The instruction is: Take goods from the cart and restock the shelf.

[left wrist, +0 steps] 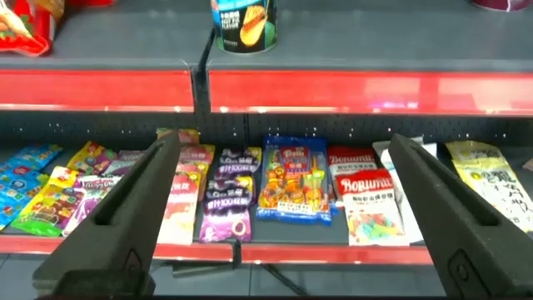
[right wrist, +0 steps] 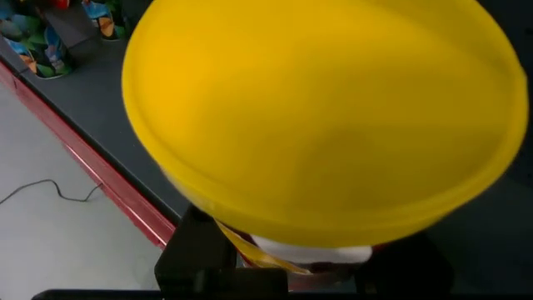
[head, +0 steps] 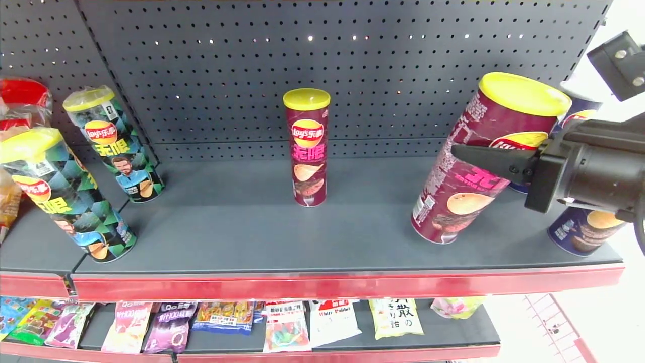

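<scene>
Gripping a tilted maroon can point(head: 468, 166), the right gripper point(head: 499, 157) comes in from 3 o'clock in the head view, one black finger laid across the can's front just under its lid. The can leans with its top toward 2 o'clock and its base down by the grey shelf point(head: 262, 237); whether the base touches the board cannot be told. An upright maroon can point(head: 306, 148) stands at the centre, toward 12 o'clock. Two green-patterned cans point(head: 116, 146) stand at 9 o'clock, and a blue can point(head: 584, 232) sits behind the arm at 4 o'clock.

In the left wrist view, the left gripper point(left wrist: 285, 142) is spread wide with nothing between its fingers, facing snack packets point(left wrist: 291, 179) on the lower shelf point(left wrist: 250, 250).

In the right wrist view, the held can's yellow lid point(right wrist: 325, 117) sits close to the camera, with the shelf's red front edge point(right wrist: 100, 175) beyond it.
</scene>
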You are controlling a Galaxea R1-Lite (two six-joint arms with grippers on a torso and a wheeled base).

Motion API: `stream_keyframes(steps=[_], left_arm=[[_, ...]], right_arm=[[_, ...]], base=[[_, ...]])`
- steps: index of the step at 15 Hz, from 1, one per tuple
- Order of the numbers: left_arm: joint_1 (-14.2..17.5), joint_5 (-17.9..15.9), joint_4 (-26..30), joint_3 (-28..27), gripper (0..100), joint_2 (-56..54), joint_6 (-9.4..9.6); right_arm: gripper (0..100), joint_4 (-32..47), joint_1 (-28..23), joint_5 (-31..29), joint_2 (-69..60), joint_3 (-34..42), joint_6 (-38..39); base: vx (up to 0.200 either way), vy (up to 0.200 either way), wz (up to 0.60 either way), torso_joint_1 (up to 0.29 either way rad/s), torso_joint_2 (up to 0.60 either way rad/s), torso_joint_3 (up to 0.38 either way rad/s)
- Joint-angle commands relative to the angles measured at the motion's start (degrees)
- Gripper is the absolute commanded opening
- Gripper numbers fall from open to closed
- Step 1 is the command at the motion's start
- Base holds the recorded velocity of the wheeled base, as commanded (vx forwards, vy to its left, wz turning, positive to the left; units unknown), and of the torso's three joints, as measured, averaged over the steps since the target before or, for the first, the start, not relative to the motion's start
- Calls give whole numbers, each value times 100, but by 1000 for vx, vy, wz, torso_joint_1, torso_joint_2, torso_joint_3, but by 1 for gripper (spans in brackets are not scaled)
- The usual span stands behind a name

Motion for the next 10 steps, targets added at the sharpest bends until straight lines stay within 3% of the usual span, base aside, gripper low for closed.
stream_keyframes(steps=[1, 2, 10], left_arm=[[2, 3, 7, 0, 100, 5, -10], [2, 3, -2, 0, 100, 5, -1], [2, 3, 7, 0, 100, 5, -1]], right_arm=[[0, -10, -26, -52, 98, -63, -6], [0, -10, -26, -52, 116, -89, 3], [0, -10, -26, -61, 265, -247, 3]], base=[[200, 0, 0, -22, -7, 12], [200, 0, 0, -7, 2, 17], [0, 0, 0, 0, 0, 0]])
